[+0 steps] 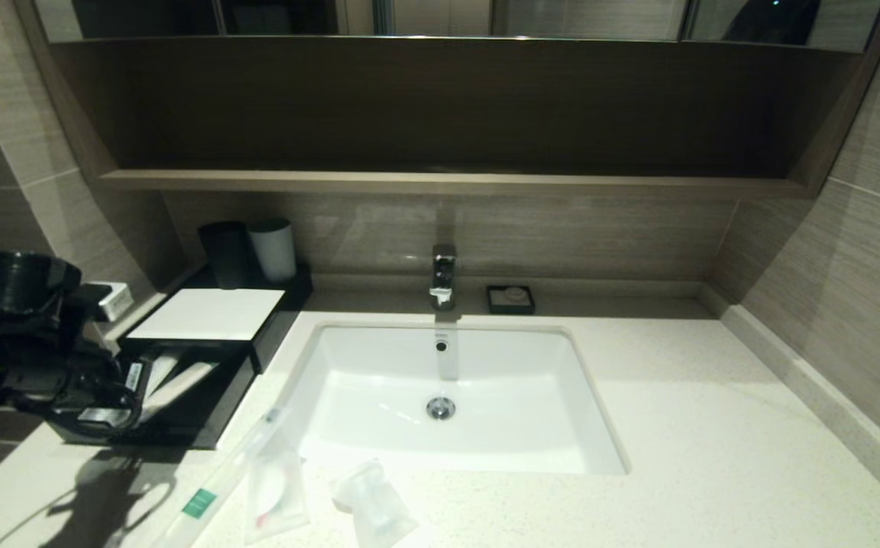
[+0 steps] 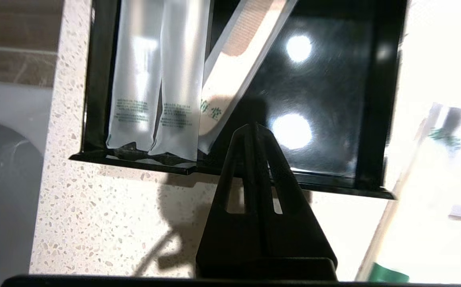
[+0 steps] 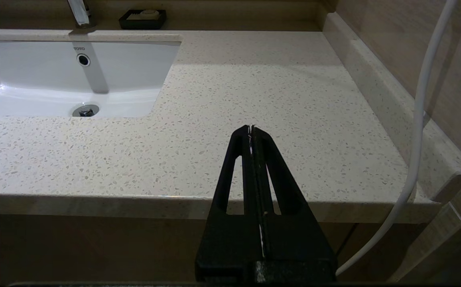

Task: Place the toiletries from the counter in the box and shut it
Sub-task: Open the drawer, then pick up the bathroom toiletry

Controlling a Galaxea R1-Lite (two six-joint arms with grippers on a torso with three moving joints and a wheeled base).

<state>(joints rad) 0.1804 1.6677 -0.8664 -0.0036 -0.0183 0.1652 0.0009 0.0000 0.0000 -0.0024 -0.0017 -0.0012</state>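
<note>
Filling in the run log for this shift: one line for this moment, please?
left tool: shut, empty, at open drawer | right tool: shut, parked | three packets on counter

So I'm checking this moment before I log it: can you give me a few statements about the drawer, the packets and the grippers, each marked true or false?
1. The box has its drawer pulled open. True.
2. The open drawer is bare inside. False: the left wrist view shows packets in the drawer already, lying along one side.
3. The toothbrush packet lies on the counter in front of the basin. True.
4. The left gripper holds a packet. False: it is shut on nothing, just over the drawer's front edge.
5. The right gripper is open over the basin. False: it is shut, near the counter's front edge, beside the basin.
</note>
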